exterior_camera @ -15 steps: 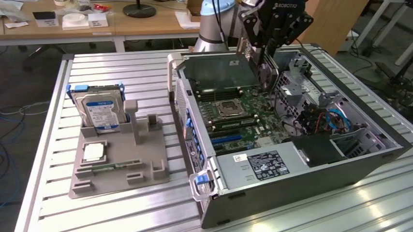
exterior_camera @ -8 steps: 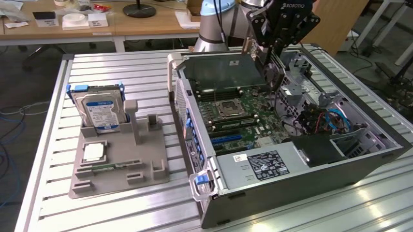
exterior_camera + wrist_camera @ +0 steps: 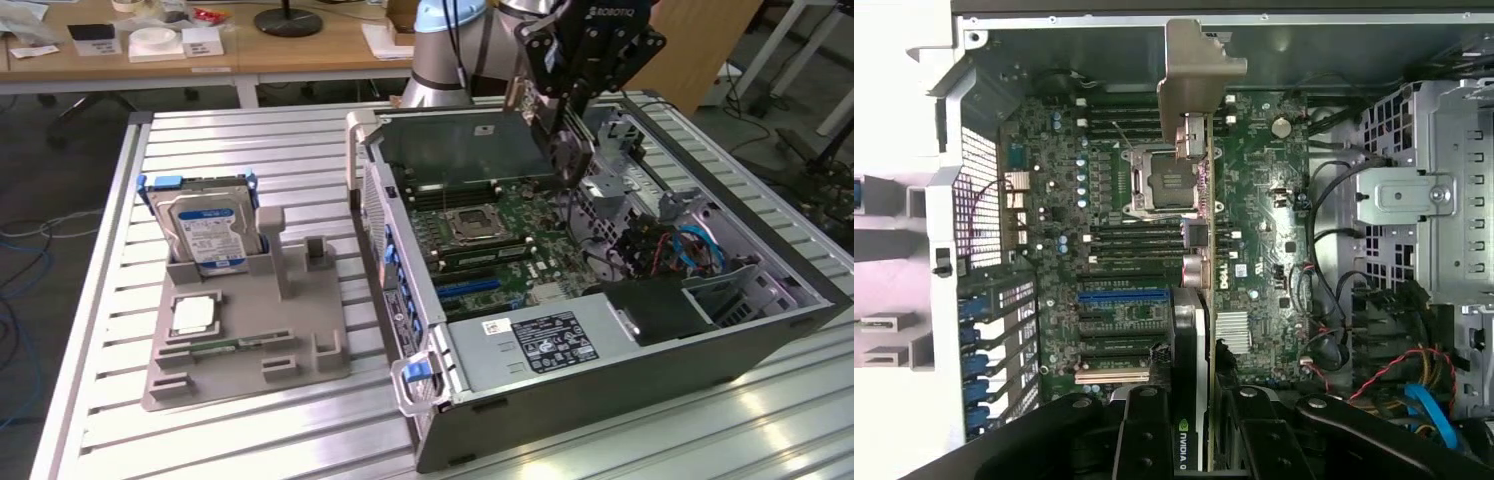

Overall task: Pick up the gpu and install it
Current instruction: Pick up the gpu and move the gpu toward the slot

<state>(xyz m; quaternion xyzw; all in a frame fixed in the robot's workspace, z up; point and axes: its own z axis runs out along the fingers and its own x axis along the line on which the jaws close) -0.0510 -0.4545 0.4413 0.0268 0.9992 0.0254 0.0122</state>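
Observation:
My gripper [image 3: 567,158] is shut on the gpu [image 3: 467,148], a flat dark green card held on edge in the air above the open computer case [image 3: 781,315]. The card hangs over the far part of the motherboard [image 3: 514,255], above the processor socket [image 3: 474,226]. In the wrist view the gpu [image 3: 1199,250] is edge-on. Its silver end bracket [image 3: 1192,80] points away from me and its black cooler sits between my fingers [image 3: 1144,435]. Below it lie the motherboard [image 3: 1254,200] and the blue expansion slot [image 3: 1122,297].
On the exterior view's left, a grey fixture [image 3: 247,335] holds a silver hard drive [image 3: 203,228] with a blue-white label, a square chip [image 3: 195,315] and a memory stick [image 3: 214,347]. Inside the case are a power supply [image 3: 554,340], a drive cage [image 3: 1409,200] and red and blue cables [image 3: 694,250].

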